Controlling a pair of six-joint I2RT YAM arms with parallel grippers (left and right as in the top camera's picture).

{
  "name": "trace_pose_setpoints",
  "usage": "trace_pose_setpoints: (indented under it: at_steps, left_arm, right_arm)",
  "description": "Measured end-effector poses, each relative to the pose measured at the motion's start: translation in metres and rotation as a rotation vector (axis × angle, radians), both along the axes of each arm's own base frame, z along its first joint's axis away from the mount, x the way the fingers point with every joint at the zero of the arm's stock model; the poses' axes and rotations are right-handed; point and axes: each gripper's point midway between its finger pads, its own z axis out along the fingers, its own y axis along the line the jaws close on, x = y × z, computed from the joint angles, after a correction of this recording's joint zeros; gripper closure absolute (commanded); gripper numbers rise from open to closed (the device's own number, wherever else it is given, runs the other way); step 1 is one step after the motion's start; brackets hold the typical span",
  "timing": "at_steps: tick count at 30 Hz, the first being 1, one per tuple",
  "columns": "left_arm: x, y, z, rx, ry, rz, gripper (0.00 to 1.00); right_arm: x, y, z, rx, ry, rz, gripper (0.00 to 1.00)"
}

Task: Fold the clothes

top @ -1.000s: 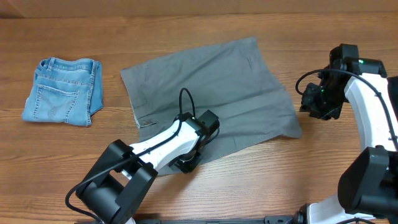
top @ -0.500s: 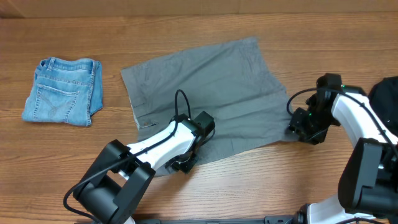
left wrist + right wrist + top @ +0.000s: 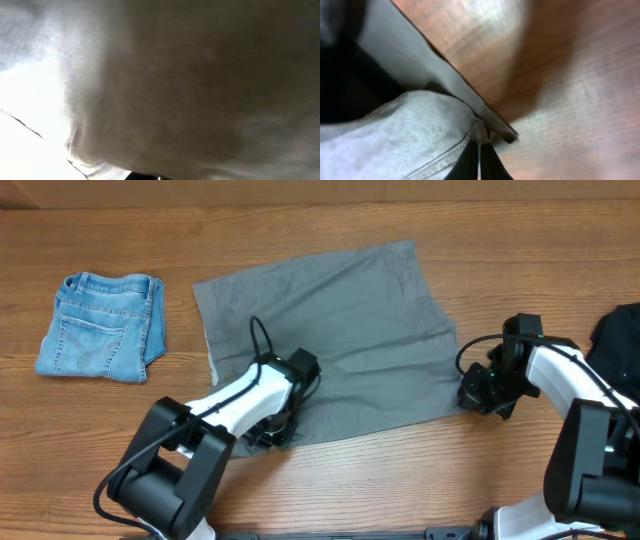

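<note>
On the wooden worktop (image 3: 420,470), centre: grey shorts (image 3: 340,330) spread flat, one large wrinkled panel, seam lines running toward the far right corner. Pale strip along its left edge.

Left gripper (image 3: 268,438) sits at the near-left edge of the grey shorts, white arm and a looping black cable lying over the cloth. Jaws pressed together, pinching that edge. The left wrist view is filled with blurred grey fabric right up against the lens, with a bright patch at the left and only a dark sliver of the gripper at the bottom.

Right gripper (image 3: 476,394) is at the near-right corner of the grey shorts, touching it. In the right wrist view its fingertips (image 3: 468,164) are closed tight together on the stitched hem. The cloth bunches up left of them, a flat grey layer lies behind, and bare wood grain shows to the right, with a dark shadow across it.

Far left, well apart from the grey shorts: light-blue denim shorts (image 3: 100,325), folded into a compact block, back pocket with stitching facing up, waistband toward the far side. Nothing touches them.

Far right edge: black garment (image 3: 622,340), partly cut off by the frame, a dark heap just behind the right arm. Shape can't be made out.

The black arm bases show at the near edge.
</note>
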Motion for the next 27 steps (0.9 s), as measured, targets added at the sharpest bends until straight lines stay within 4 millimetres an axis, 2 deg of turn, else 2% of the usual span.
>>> trace_pose_setpoints:
  at_steps: [4, 9, 12, 16, 19, 22, 27]
  left_arm:
    - [0.0, 0.002, 0.0, -0.013, 0.007, 0.029, 0.96]
    - [0.001, 0.002, 0.0, -0.017, 0.009, 0.032, 0.96]
    - [0.001, 0.0, 0.0, -0.025, 0.01, 0.034, 0.96]
    - [0.0, -0.002, 0.0, -0.034, 0.013, 0.037, 0.95]
    - [0.0, -0.003, 0.0, -0.039, 0.016, 0.039, 0.93]
    - [-0.001, 0.0, 0.0, -0.028, 0.019, 0.039, 0.78]
    - [0.0, 0.012, 0.002, 0.004, 0.022, 0.068, 0.7]
  right_arm:
    - [0.002, -0.005, 0.024, 0.029, 0.034, -0.021, 0.96]
    - [0.015, -0.001, 0.082, 0.069, 0.006, -0.003, 0.96]
    - [0.005, 0.001, 0.111, 0.068, 0.009, 0.005, 0.96]
    - [-0.019, -0.004, 0.117, 0.026, 0.094, -0.002, 0.96]
    - [-0.027, -0.008, 0.113, -0.001, 0.132, -0.008, 0.96]
    - [-0.033, -0.013, 0.103, -0.037, 0.155, -0.01, 0.96]
    - [-0.043, -0.025, 0.086, -0.099, 0.192, -0.014, 0.96]
